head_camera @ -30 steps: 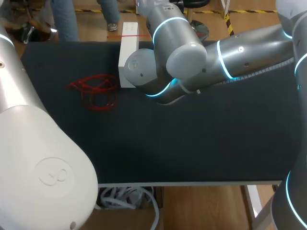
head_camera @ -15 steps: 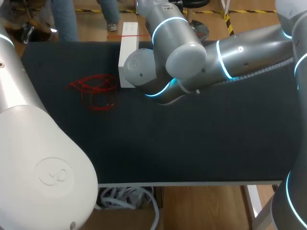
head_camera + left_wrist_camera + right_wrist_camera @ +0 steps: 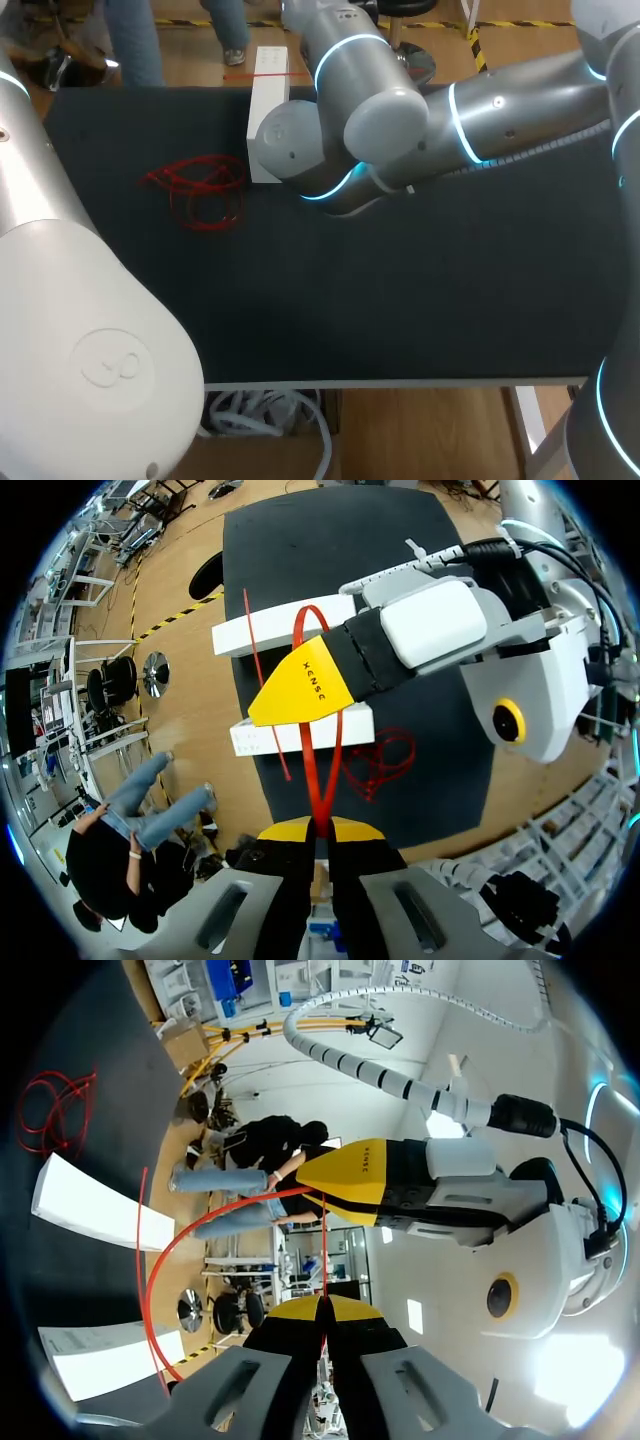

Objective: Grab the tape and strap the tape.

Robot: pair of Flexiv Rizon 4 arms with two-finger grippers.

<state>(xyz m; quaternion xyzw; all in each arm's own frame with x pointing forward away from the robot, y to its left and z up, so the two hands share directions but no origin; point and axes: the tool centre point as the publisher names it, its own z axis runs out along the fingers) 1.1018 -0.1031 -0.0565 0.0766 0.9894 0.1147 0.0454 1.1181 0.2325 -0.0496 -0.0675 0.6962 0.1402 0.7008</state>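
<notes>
The left gripper [image 3: 320, 828] is clenched on the red tape [image 3: 322, 800], its yellow tips pinched together with the strip rising straight out from between them. Just ahead of it, the right gripper [image 3: 322, 1310] is clamped on the same tape, which curls out in a wide loop beside the pair, up in the air above the black table [image 3: 420, 300]. On that surface, toward the far left, lies a red tangle [image 3: 195, 190] of more such strips, and just beside it a long white box [image 3: 268, 125] sits at the far edge. From overhead, the right arm [image 3: 520, 100] reaches past the middle and both grippers are out of view.
</notes>
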